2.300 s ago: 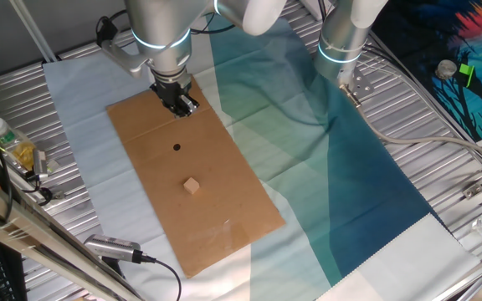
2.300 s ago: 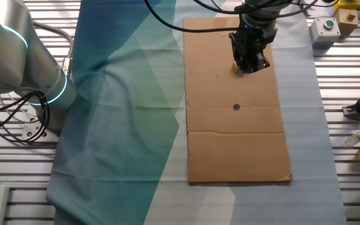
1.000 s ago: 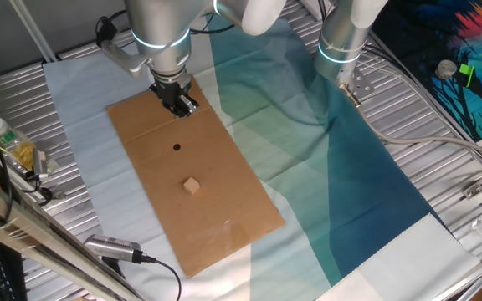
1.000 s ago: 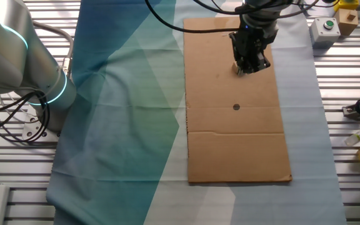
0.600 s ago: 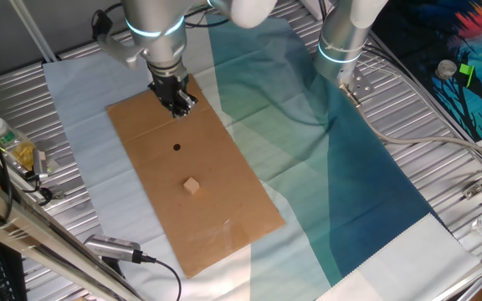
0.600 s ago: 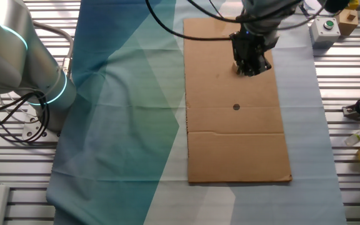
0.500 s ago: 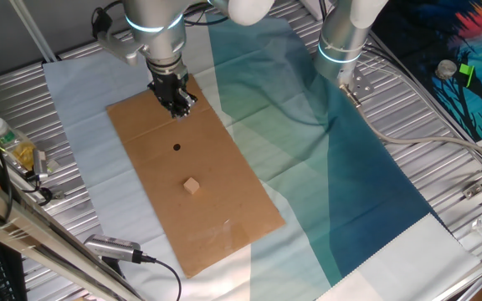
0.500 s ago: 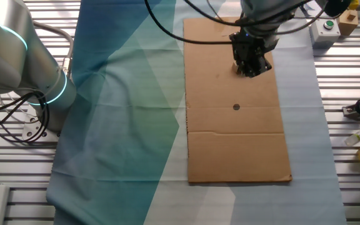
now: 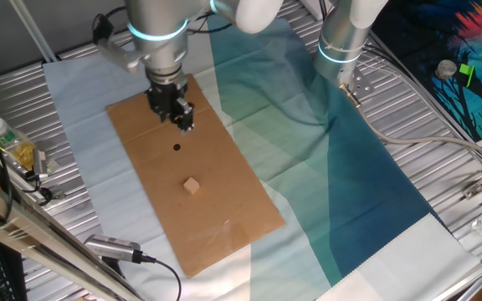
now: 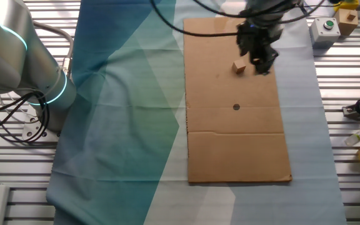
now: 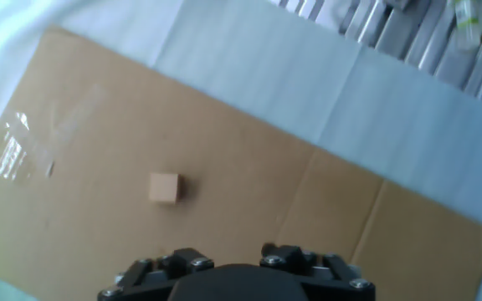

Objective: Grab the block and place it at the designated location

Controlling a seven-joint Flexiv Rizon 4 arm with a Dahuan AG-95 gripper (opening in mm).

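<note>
The small light-tan wooden cube (image 9: pixel 192 186) lies free on the flat brown cardboard sheet (image 9: pixel 224 226), well apart from the small round black dot (image 9: pixel 176 148) marked on that sheet. The black two-finger gripper (image 9: pixel 182 122) hangs above the cardboard near the cube, holding nothing; whether its fingers are spread or pressed together cannot be told. A blue-green cloth (image 9: pixel 325 150) covers the ribbed metal tabletop (image 9: pixel 442 176) beside the sheet.

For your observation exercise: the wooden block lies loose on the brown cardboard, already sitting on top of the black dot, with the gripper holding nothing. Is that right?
Not quite. The block lies loose on the cardboard, but apart from the black dot, not on it. One fixed view shows bare cardboard between them. The gripper indeed holds nothing.
</note>
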